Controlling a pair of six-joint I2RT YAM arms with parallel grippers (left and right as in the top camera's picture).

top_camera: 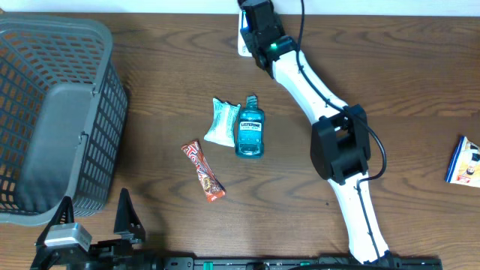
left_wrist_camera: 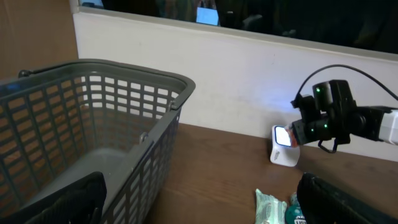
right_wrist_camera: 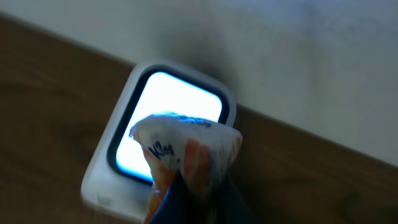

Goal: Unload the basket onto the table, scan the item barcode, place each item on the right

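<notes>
The brown worktop (top_camera: 165, 82) carries a grey basket (top_camera: 105, 135) at the left. The left hand (top_camera: 91, 217) sits at the near edge beside the basket, its fingers wide apart and empty. The right hand (top_camera: 253, 39) is at the far edge, clamped on a small packet. In the middle lie a blue bottle (top_camera: 250, 127), a wipes pack (top_camera: 222, 121) touching its left side, and a bar (top_camera: 204, 171) nearer. A white scanner (right_wrist_camera: 106, 171) stands at the far edge. The orange-and-white packet (right_wrist_camera: 186, 146) hangs just before its lit window.
</notes>
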